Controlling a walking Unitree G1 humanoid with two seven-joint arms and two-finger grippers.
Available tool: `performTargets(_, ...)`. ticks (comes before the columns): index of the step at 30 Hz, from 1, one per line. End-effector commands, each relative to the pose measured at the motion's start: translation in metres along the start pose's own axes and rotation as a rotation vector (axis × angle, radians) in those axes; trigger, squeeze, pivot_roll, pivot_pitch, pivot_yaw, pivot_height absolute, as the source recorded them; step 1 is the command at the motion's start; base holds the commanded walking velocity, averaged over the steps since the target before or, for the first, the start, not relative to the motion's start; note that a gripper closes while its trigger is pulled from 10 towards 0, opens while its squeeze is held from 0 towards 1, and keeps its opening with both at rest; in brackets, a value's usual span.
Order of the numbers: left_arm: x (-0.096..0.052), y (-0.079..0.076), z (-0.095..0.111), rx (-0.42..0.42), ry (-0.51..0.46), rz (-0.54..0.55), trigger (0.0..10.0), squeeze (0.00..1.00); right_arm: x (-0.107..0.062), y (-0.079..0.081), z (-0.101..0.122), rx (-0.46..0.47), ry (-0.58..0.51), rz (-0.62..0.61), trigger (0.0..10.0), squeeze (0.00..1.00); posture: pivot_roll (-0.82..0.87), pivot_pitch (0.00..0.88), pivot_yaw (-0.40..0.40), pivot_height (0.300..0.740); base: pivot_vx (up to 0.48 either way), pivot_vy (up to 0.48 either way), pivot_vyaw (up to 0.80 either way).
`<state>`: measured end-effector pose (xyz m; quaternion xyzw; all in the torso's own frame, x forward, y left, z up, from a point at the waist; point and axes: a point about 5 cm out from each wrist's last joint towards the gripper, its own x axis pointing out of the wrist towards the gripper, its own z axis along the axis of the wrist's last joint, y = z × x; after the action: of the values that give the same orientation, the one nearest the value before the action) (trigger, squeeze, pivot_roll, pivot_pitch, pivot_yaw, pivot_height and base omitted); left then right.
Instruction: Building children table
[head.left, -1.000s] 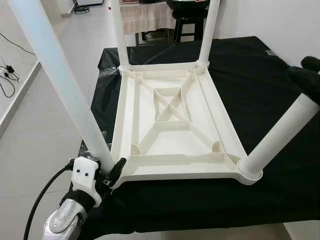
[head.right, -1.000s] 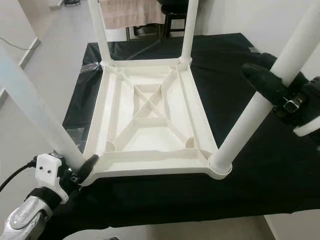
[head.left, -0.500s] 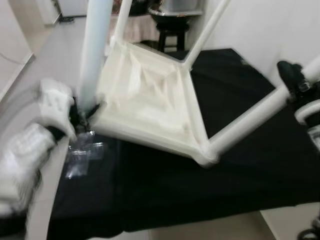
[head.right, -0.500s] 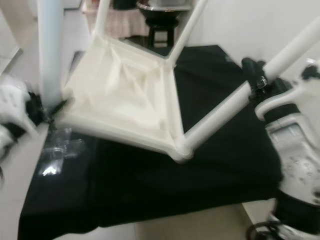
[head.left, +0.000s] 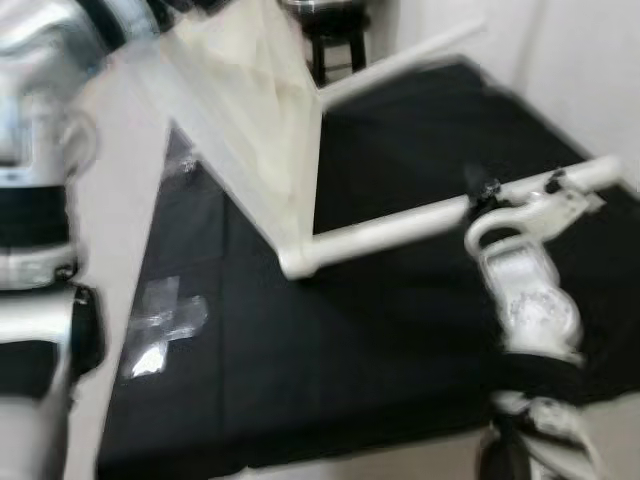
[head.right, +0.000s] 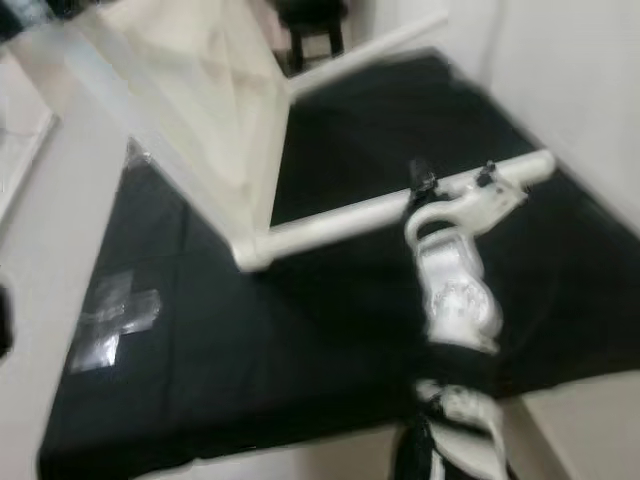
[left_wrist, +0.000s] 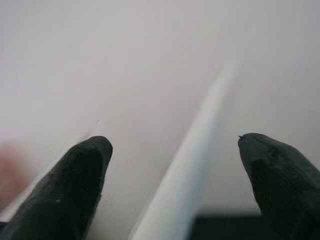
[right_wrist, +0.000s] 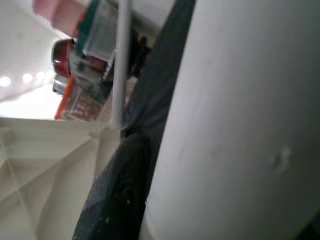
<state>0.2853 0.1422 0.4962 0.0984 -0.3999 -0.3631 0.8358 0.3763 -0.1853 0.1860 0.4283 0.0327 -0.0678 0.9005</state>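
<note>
Now the table (head.left: 250, 110) is tipped up on its side over the black cloth (head.left: 400, 330); right gripper (head.left: 478, 192) clamps one leg (head.left: 390, 228), left gripper (left_wrist: 175, 165) gapes around another.

Children's table (head.left: 262, 120): now tipped steeply on its side, formerly flat and inverted; near leg (head.left: 400, 228) now roughly level; left tool raised higher.

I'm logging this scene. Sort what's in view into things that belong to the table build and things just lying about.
Belongs to the job:
white plastic children's table, tipped up on its side
its white round leg
right hand, closed around that leg

Lying about:
clear tape strips on the black cloth
dark stool behind
</note>
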Motion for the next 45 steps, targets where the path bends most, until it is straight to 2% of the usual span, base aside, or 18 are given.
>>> performTargets(1, -0.005, 0.000, -0.005, -0.026, 0.010, -0.027, 10.0, 1.00, -0.010, -0.069, -0.057, -0.221, 0.219, -0.329, 0.0, 0.00, 0.07, 0.051, 0.152, 0.740, 0.000, 0.000, 0.00)
performTargets(2, -0.005, 0.000, -0.005, -0.026, 0.010, -0.027, 10.0, 1.00, -0.010, -0.069, -0.057, -0.221, 0.219, -0.329, 0.0, 0.00, 0.07, 0.051, 0.152, 0.740, 0.000, 0.000, 0.00)
performTargets(3, -0.004, -0.003, -0.010, -0.056, 0.024, -0.055, 10.0, 0.36, -0.010, -0.074, -0.054, -0.227, 0.206, -0.353, 0.0, 0.00, 0.07, 0.055, 0.155, 0.740, 0.000, 0.000, 0.00)
performTargets(4, -0.004, -0.003, -0.010, -0.056, 0.024, -0.055, 10.0, 0.36, -0.010, -0.074, -0.054, -0.227, 0.206, -0.353, 0.0, 0.00, 0.07, 0.055, 0.155, 0.740, 0.000, 0.000, 0.00)
performTargets(5, -0.006, -0.008, -0.017, -0.083, 0.041, -0.082, 10.0, 0.00, -0.010, -0.080, -0.052, -0.238, 0.195, -0.391, 0.0, 0.00, 0.06, 0.057, 0.156, 0.740, 0.000, 0.000, 0.00)
performTargets(8, -0.006, -0.010, -0.022, -0.112, 0.059, -0.108, 10.0, 0.00, -0.011, -0.087, -0.050, -0.246, 0.181, -0.431, 0.0, 0.00, 0.06, 0.060, 0.155, 0.740, 0.000, 0.000, 0.00)
performTargets(9, -0.013, -0.018, -0.035, -0.182, 0.087, -0.136, 10.0, 0.00, -0.014, -0.104, -0.043, -0.290, 0.165, -0.564, 0.0, 0.00, 0.05, 0.069, 0.151, 0.740, 0.000, 0.000, 0.00)
performTargets(10, -0.016, -0.021, -0.040, -0.209, 0.095, -0.142, 10.0, 0.00, -0.016, -0.110, -0.042, -0.323, 0.167, -0.608, 10.0, 0.54, 0.05, 0.073, 0.143, 0.740, 0.000, 0.000, 0.00)
performTargets(11, -0.018, -0.023, -0.043, -0.224, 0.099, -0.146, 10.0, 0.00, -0.017, -0.113, -0.042, -0.344, 0.170, -0.631, 10.0, 1.00, 0.05, 0.073, 0.143, 0.740, 0.000, 0.000, 0.00)
performTargets(22, -0.032, -0.019, -0.054, -0.277, 0.113, -0.071, 10.0, 0.00, -0.023, -0.120, -0.032, -0.363, 0.086, -0.649, 10.0, 1.00, 0.02, 0.093, 0.098, 0.740, 0.000, 0.000, 0.00)
performTargets(24, -0.041, -0.014, -0.061, -0.282, 0.127, -0.017, 10.0, 0.00, -0.037, -0.105, -0.023, -0.246, 0.031, -0.538, 10.0, 1.00, 0.00, 0.100, 0.095, 0.740, 0.000, 0.000, 0.00)
performTargets(28, -0.046, -0.013, -0.064, -0.285, 0.136, 0.001, 10.0, 0.00, -0.042, -0.097, -0.020, -0.200, 0.014, -0.485, 10.0, 1.00, 0.00, 0.101, 0.095, 0.740, 0.000, 0.000, 0.00)
performTargets(30, -0.068, -0.011, -0.086, -0.311, 0.187, 0.085, 10.0, 0.00, -0.071, -0.062, -0.010, 0.062, -0.074, -0.157, 10.0, 1.00, -0.02, 0.104, 0.090, 0.740, 0.000, 0.000, 0.00)
performTargets(38, -0.088, -0.004, -0.104, -0.326, 0.238, 0.160, 10.0, 0.00, -0.106, -0.050, -0.003, 0.200, -0.099, 0.028, 10.0, 1.00, -0.04, 0.109, 0.082, 0.740, 0.000, 0.000, 0.00)
performTargets(39, -0.092, -0.003, -0.106, -0.332, 0.242, 0.168, 10.0, 0.00, -0.119, -0.049, -0.002, 0.241, -0.082, 0.094, 10.0, 0.88, -0.04, 0.114, 0.077, 0.740, 0.000, 0.000, 0.00)
performTargets(40, -0.095, -0.004, -0.106, -0.338, 0.242, 0.169, 10.0, 0.00, -0.131, -0.048, 0.000, 0.256, -0.059, 0.172, 10.0, 0.24, -0.05, 0.117, 0.077, 0.740, 0.000, 0.000, 0.00)
performTargets(41, -0.097, -0.006, -0.105, -0.356, 0.236, 0.151, 10.0, 0.00, -0.141, -0.046, 0.003, 0.249, -0.039, 0.246, 10.0, 0.00, -0.05, 0.117, 0.079, 0.740, 0.000, 0.000, 0.00)
performTargets(45, -0.099, -0.011, -0.101, -0.392, 0.212, 0.092, 10.0, 0.00, -0.149, -0.040, 0.010, 0.197, -0.030, 0.334, 10.0, 0.00, -0.05, 0.116, 0.079, 0.740, 0.000, 0.000, 0.00)
